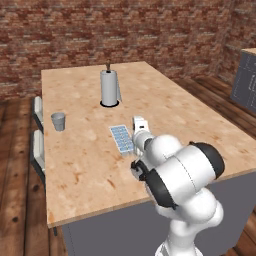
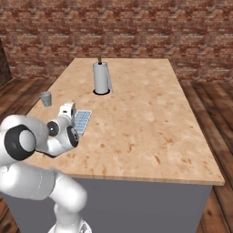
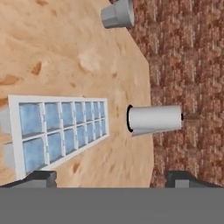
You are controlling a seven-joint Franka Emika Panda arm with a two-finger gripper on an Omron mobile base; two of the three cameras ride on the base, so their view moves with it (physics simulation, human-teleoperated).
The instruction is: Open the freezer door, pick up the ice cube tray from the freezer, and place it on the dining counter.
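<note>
The gripper (image 3: pixel 111 177) stands with its jaws wide apart, holding nothing, just above the ice cube tray (image 3: pixel 59 131). The tray lies flat on the dining counter (image 1: pixel 165 110), nearer the robot than the grey cup (image 1: pixel 58 121) and the paper towel roll (image 1: pixel 109 87).

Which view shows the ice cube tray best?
Hand view: the ice cube tray is large there, its cell grid plain, lying flat on the dining counter. Both base views show it small, partly behind the arm, near the gripper.
</note>
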